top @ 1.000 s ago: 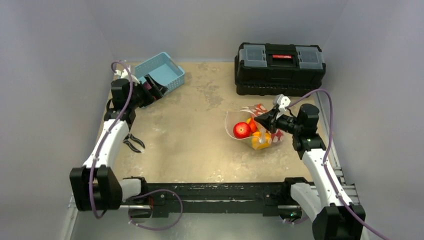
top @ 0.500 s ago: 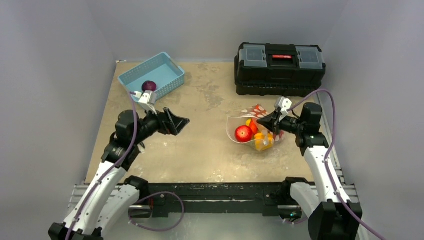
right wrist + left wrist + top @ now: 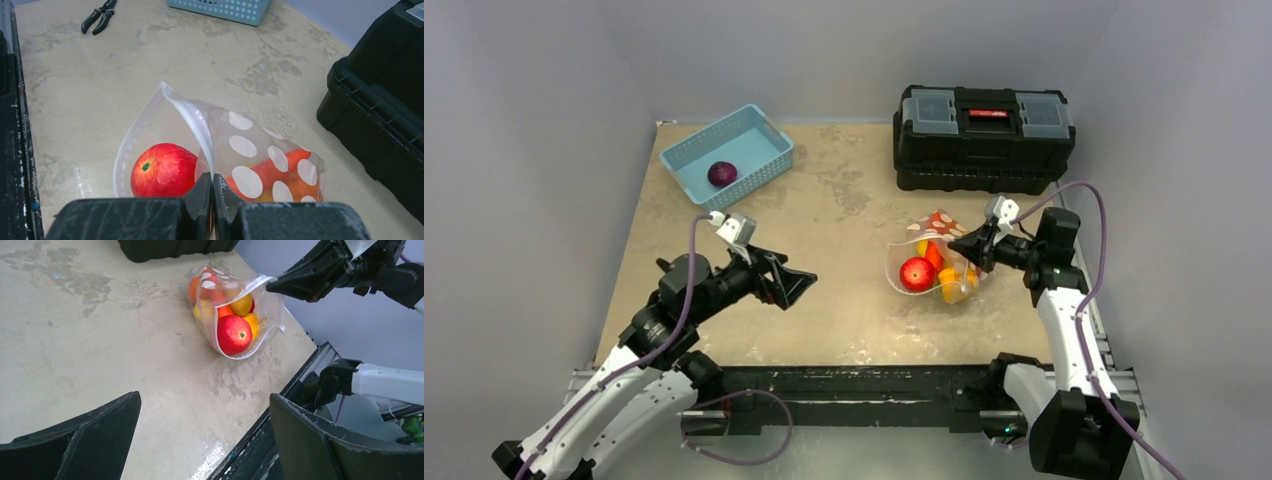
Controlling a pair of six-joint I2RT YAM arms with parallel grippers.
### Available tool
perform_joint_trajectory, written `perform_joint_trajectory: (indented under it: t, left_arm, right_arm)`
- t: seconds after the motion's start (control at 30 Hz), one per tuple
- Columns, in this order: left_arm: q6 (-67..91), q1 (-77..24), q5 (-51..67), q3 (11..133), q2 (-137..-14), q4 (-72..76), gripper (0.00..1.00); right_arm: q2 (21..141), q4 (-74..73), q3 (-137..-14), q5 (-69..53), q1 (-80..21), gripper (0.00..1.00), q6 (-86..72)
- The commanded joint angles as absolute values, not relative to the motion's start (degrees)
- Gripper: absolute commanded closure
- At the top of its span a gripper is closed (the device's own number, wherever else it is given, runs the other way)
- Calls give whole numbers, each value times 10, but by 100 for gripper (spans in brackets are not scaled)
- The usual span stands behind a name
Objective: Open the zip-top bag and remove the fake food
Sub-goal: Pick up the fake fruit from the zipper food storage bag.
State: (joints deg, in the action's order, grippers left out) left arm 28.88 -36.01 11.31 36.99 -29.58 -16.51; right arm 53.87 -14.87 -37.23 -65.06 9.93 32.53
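The zip-top bag (image 3: 939, 262) lies at the right of the table, its mouth held open toward the left. It also shows in the left wrist view (image 3: 231, 302) and the right wrist view (image 3: 260, 155). Inside it are fake food pieces: a red apple (image 3: 916, 273) at the mouth, with orange and yellow pieces behind. My right gripper (image 3: 964, 247) is shut on the bag's mouth strip (image 3: 192, 122). My left gripper (image 3: 796, 280) is open and empty, left of the bag and pointing at it. A purple fake food piece (image 3: 721, 173) lies in the light-blue basket (image 3: 769, 145).
A black toolbox (image 3: 982, 124) stands at the back right, just behind the bag. Black pliers (image 3: 98, 15) lie on the table at the left, seen in the right wrist view. The table's front rail (image 3: 280, 410) is along its near edge.
My left gripper has left the basket, where the purple piece now lies, and swung right and forward toward the bag. My right gripper has shifted slightly right, still holding the bag's mouth.
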Motion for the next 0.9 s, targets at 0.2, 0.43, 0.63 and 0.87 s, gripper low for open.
perform_joint_trajectory:
  t: [0.2, 0.43, 0.63, 0.87]
  left_arm:
    - [251, -522, -37, 380, -369, -119, 0]
    - [251, -596, -93, 374, -409, -52, 0]
    - [271, -599, -131, 349, -398, -27, 0]
    - [308, -599, -121, 299, -368, 23, 0]
  right_arm:
    - [529, -153, -393, -671, 110, 100, 342]
    - [521, -155, -396, -677, 110, 100, 342]
    - [514, -156, -397, -678, 110, 100, 339]
    - [511, -145, -396, -683, 110, 100, 325]
